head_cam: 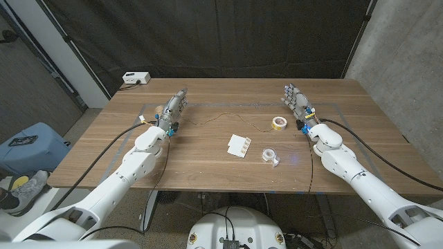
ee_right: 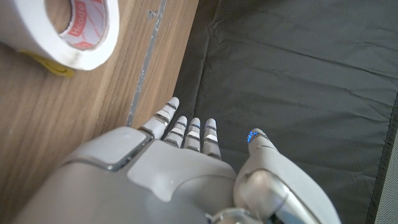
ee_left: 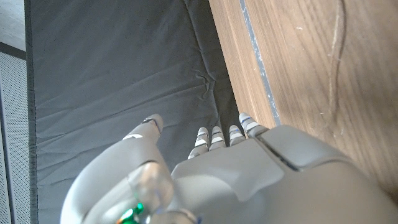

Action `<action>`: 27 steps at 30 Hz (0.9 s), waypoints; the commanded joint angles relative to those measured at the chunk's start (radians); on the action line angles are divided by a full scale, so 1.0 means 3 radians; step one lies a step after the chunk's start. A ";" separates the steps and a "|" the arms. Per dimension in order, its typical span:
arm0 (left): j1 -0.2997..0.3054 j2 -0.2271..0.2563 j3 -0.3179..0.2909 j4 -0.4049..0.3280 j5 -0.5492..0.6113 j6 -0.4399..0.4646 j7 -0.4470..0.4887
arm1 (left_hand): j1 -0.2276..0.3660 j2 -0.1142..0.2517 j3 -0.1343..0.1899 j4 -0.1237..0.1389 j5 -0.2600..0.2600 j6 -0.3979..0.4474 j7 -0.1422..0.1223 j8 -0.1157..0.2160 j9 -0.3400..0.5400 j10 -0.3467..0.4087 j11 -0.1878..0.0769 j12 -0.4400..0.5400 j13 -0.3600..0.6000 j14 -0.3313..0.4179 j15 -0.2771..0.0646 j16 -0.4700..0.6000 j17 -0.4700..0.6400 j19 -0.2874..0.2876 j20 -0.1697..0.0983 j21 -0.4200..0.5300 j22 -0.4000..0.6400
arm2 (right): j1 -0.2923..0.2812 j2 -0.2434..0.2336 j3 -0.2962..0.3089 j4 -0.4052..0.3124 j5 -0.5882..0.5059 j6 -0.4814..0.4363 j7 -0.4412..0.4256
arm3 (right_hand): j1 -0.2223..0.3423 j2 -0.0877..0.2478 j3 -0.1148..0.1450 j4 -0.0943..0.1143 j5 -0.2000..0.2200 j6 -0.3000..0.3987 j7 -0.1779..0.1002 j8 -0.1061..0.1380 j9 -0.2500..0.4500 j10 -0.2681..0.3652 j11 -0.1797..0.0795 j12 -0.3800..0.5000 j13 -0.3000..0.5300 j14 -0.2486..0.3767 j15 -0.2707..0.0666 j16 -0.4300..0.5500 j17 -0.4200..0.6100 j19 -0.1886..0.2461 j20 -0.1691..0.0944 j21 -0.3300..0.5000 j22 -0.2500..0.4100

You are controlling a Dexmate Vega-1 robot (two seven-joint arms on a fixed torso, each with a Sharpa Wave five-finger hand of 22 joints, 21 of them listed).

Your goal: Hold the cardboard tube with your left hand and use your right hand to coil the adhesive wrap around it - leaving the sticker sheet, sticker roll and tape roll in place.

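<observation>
My left hand [head_cam: 174, 108] stands at the far left of the wooden table [head_cam: 208, 162], fingers stretched out, holding nothing; its fingertips [ee_left: 214, 134] stay short of the table's far edge. A small pale thing [head_cam: 158, 111] lies close beside it; I cannot tell what it is. A thin strand [head_cam: 220, 115] runs across the table from that hand toward the tape roll [head_cam: 278, 122]; the strand [ee_left: 339, 62] lies loose on the wood. My right hand [head_cam: 297, 104], fingers also straight and empty, stands just beyond the white tape roll [ee_right: 62, 28]. The sticker sheet [head_cam: 239, 145] and sticker roll [head_cam: 270, 155] lie mid-table.
A white box [head_cam: 135, 77] sits by the table's far left corner. Blue tape lines [head_cam: 332, 106] mark a rectangle on the tabletop. A black curtain [head_cam: 242, 34] hangs behind the table. A blue bin [head_cam: 28, 146] stands on the floor at the left.
</observation>
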 commanded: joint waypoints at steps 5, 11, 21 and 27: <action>-0.0018 -0.0035 0.0007 0.0024 0.0005 -0.0035 0.0002 | 0.0031 -0.0002 0.0030 -0.0024 0.0024 0.0001 0.0021 0.0024 0.0015 -0.0024 0.0003 0.0019 0.0007 -0.0029 0.0003 0.0015 0.0010 0.0012 0.0032 0.0004 0.0007 | -0.0019 -0.0026 0.0005 -0.0042 -0.0021 -0.0028 -0.0036 | 0.0027 -0.0006 0.0025 0.0006 0.0017 0.0029 -0.0009 0.0010 0.0012 0.0018 0.0001 0.0013 0.0015 0.0005 -0.0112 0.0024 0.0017 0.0023 -0.0164 0.0020 0.0017; -0.0033 -0.0022 0.0015 0.0003 0.0017 -0.0043 -0.0034 | 0.0045 -0.0016 0.0038 -0.0058 0.0035 0.0002 0.0023 0.0024 0.0014 -0.0024 0.0019 0.0019 0.0005 -0.0028 0.0003 0.0014 0.0009 0.0018 0.0034 -0.0008 0.0006 | -0.0044 -0.0039 0.0015 -0.0072 -0.0026 -0.0029 -0.0063 | 0.0028 -0.0008 0.0031 0.0005 0.0016 0.0030 -0.0010 0.0009 0.0012 0.0013 0.0000 0.0011 0.0015 0.0001 -0.0113 0.0022 0.0016 0.0019 -0.0159 0.0019 0.0017; 0.0005 0.0045 0.0000 -0.0147 0.0040 -0.0001 0.0002 | 0.0131 -0.0036 0.0091 -0.0253 0.0100 0.0002 0.0034 0.0023 0.0014 0.0043 0.0069 0.0053 0.0012 0.0125 0.0122 0.0060 0.0022 0.0079 0.0150 -0.0055 0.0018 | -0.0061 -0.0045 0.0021 -0.0092 -0.0038 -0.0015 -0.0082 | 0.0029 -0.0012 0.0043 0.0004 0.0013 0.0025 -0.0011 0.0004 0.0012 0.0002 0.0001 0.0007 0.0015 0.0004 -0.0108 0.0023 0.0014 0.0016 -0.0154 0.0019 0.0018; 0.0061 0.0115 -0.0029 -0.0239 0.0052 0.0011 0.0020 | 0.0143 -0.0041 0.0100 -0.0291 0.0114 0.0003 0.0043 0.0023 0.0015 0.0081 0.0076 0.0071 0.0020 0.0170 0.0126 0.0069 0.0030 0.0081 0.0162 -0.0066 0.0024 | -0.0060 -0.0038 0.0015 -0.0096 -0.0044 -0.0013 -0.0089 | 0.0029 -0.0015 0.0048 0.0003 0.0012 0.0025 -0.0011 0.0003 0.0012 0.0000 -0.0002 0.0007 0.0015 0.0002 -0.0110 0.0022 0.0013 0.0013 -0.0148 0.0019 0.0018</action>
